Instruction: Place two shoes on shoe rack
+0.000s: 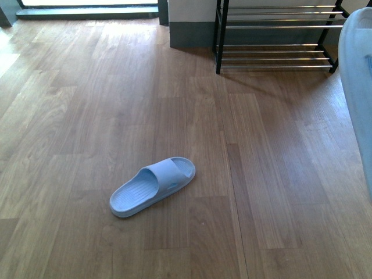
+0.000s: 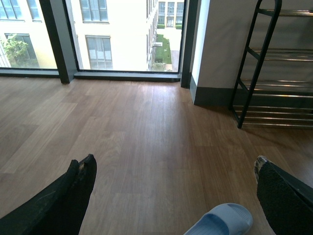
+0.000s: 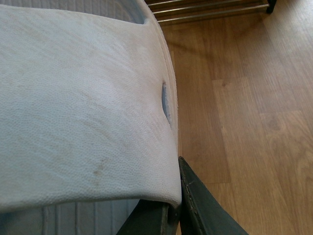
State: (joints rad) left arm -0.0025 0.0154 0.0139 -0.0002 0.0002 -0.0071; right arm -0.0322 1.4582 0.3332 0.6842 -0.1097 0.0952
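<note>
Left gripper (image 2: 173, 161) is spread wide and holds nothing. Floor slide (image 1: 152, 187), pale blue, lies flat on the wood floor (image 1: 70, 116), near, left of centre. In the left wrist view one end of it shows between the two dark fingers (image 2: 73, 196), touching neither. Right gripper (image 3: 173, 215) pinches the second slide (image 1: 356, 87) at its edge. That one is up off the floor at the right and fills the right wrist view. Shoe rack (image 1: 279, 35) stands far right, well apart from the floor slide.
</note>
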